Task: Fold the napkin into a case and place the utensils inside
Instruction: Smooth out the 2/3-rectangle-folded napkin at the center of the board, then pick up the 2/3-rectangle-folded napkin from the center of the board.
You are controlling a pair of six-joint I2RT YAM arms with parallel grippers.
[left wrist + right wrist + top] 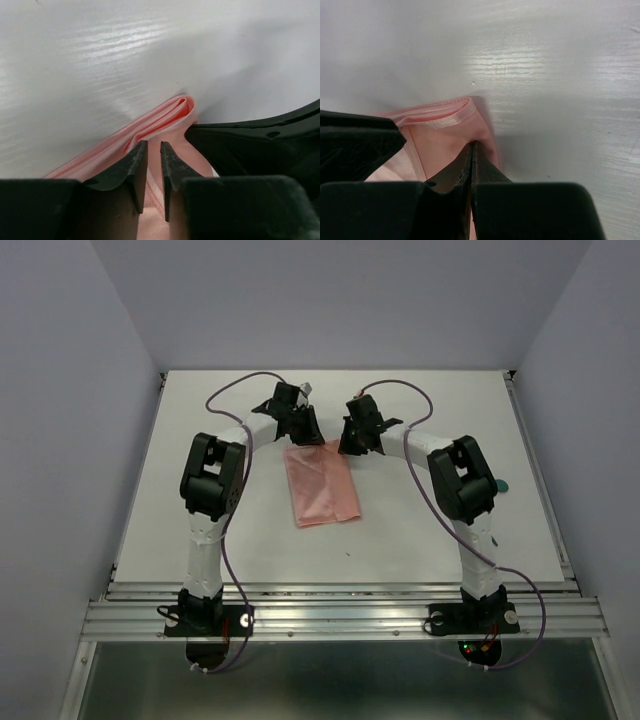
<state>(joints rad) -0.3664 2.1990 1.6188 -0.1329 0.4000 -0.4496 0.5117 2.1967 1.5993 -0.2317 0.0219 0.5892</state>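
Observation:
The salmon-pink napkin (322,490) lies folded as a rectangle mid-table, its far edge under both grippers. My left gripper (307,437) stands over the middle of the far edge. In the left wrist view its fingers (153,145) are slightly apart, with cloth (165,117) showing in the gap and a layered fold just beyond. My right gripper (351,447) is at the far right corner. Its jaws (471,145) are pressed together, pinching the napkin's edge (445,135). A small dark-teal bit of the utensils (504,484) peeks out beside the right arm's elbow; the remainder is hidden.
Purple cables (230,392) loop from both wrists over the far part of the white table (200,540). The two grippers are close together; the right one's black body (260,145) fills the left wrist view's right side. Grey walls enclose the table.

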